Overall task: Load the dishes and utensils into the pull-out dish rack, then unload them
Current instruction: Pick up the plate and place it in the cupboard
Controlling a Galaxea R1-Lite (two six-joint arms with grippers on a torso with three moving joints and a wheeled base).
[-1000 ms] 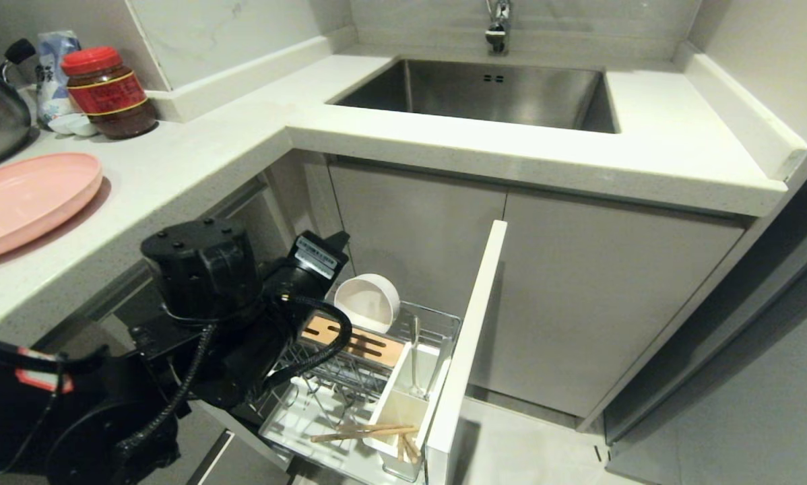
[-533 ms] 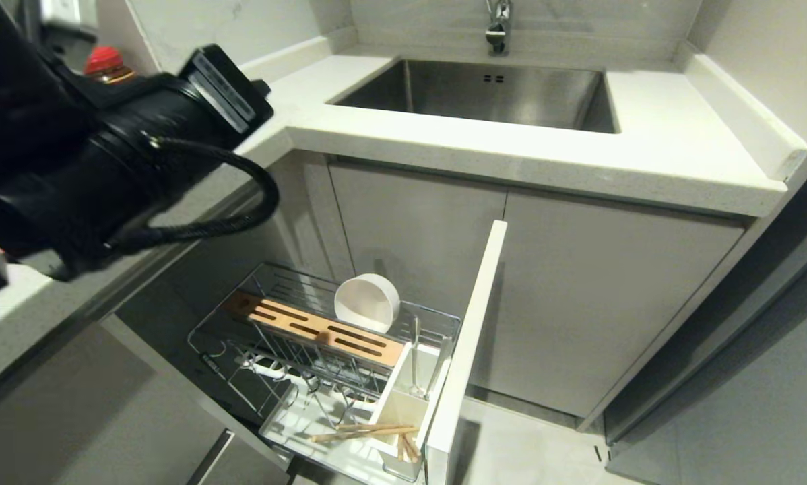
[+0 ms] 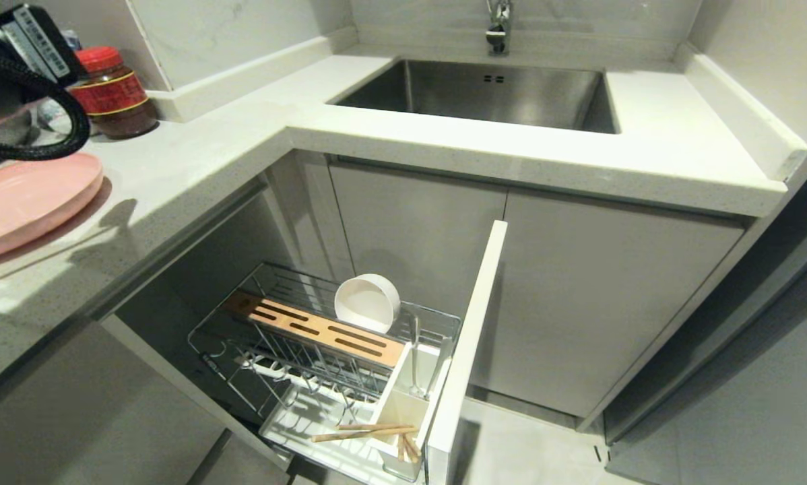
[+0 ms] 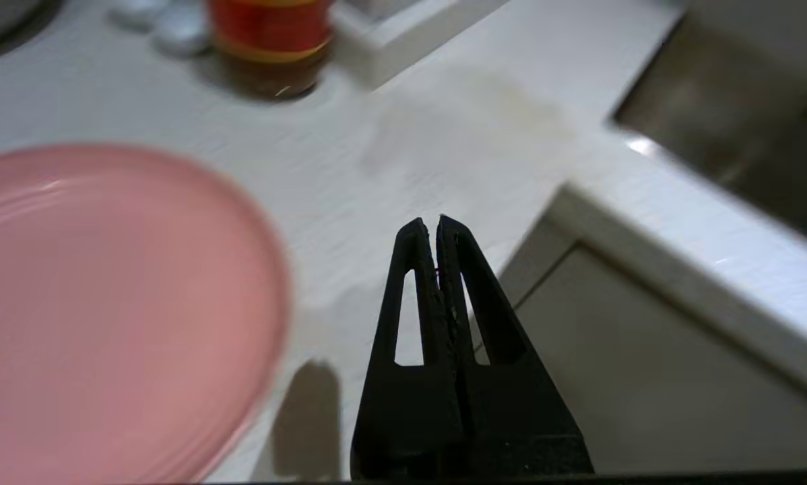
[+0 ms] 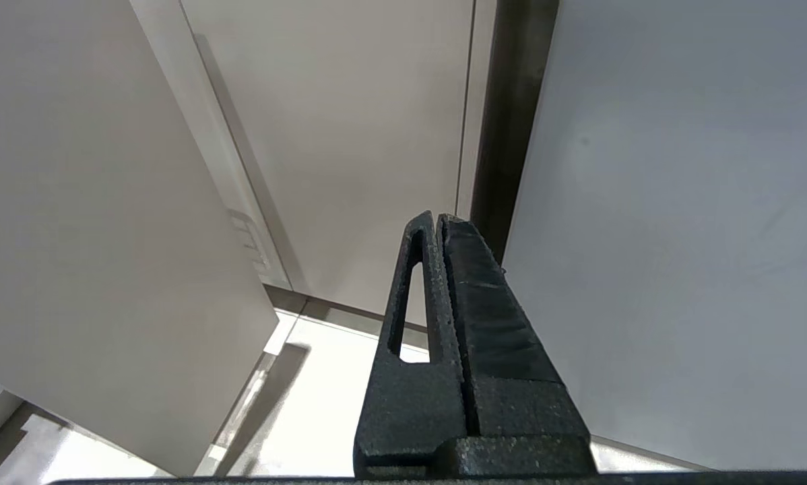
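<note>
The pull-out dish rack point(image 3: 323, 337) stands open below the counter, with its white front panel point(image 3: 467, 350) on the right. A cream-white bowl point(image 3: 367, 303) leans on edge at the rack's back. Wooden chopsticks point(image 3: 363, 431) lie across the white cutlery box point(image 3: 403, 404), and slim metal cutlery point(image 3: 415, 357) stands in it. The pale-pink plate point(image 3: 26, 199) point(image 4: 100, 310) lies flat on the counter at the left. My left gripper point(image 4: 436, 222) hovers shut and empty above the counter, just right of the plate. My right gripper point(image 5: 437, 219) is shut and empty, parked by cabinet panels.
A red-lidded jar point(image 3: 110, 91) stands behind the plate, with a steel kettle or pot partly hidden by my left arm point(image 3: 19, 81). The steel sink point(image 3: 484, 91) is set into the counter at the back. Grey cabinet doors point(image 3: 578, 296) flank the rack.
My left arm has risen out of the rack, swung up past the counter edge and now hangs over the counter near the plate. Its jaws have shut. The bowl and chopsticks stay put.
</note>
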